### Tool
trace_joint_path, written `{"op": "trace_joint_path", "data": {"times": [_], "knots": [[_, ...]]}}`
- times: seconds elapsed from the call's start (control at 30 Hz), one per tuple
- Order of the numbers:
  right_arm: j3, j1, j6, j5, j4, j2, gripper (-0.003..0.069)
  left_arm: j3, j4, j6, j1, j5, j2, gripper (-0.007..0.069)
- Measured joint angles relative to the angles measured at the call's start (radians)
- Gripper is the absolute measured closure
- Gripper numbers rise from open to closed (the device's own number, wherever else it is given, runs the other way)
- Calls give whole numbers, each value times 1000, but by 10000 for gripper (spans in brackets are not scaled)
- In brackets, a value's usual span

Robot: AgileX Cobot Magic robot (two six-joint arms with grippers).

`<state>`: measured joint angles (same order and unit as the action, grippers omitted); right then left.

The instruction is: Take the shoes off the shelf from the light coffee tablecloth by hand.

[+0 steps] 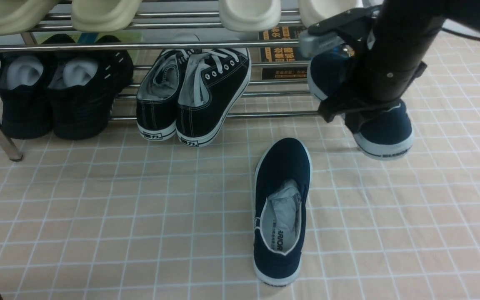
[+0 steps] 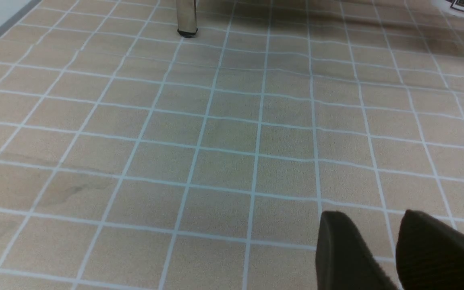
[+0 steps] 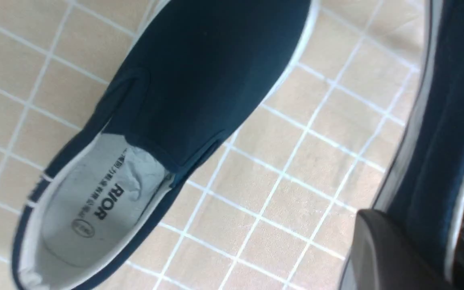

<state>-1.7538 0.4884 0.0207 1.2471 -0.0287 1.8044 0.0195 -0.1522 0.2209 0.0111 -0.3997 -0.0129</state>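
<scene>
Navy shoe [image 3: 449, 104] clamped by right tool [image 3: 421, 241], right arm [image 1: 406, 46] slanting down above cloth [image 1: 140, 229]; left tool [image 2: 374, 215] open.

Right arm [image 1: 398, 54] obscures the middle of the far navy slip-on [image 1: 386, 129]. Cream shoes [image 1: 104, 12] cut off by the front view's top edge.

The navy blue canvas slip-on shoe with a white sole [image 1: 279, 166] lay upright on the beige cloth gridded with thin white lines [image 1: 140, 233], its toe towards the shiny steel-tube shoe rack [image 1: 140, 48]; its navy mate [image 1: 386, 131] was tilted.
</scene>
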Motion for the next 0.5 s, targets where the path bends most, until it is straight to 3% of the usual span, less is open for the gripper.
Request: {"op": "trace_joint_path", "data": {"times": [0.3,0.5], "knots": [[240,0,38,-21,93,-122,637,0,0,0,0,0,0,384],[392,0,50,-166,122,-106,637,0,0,0,0,0,0,384]]}}
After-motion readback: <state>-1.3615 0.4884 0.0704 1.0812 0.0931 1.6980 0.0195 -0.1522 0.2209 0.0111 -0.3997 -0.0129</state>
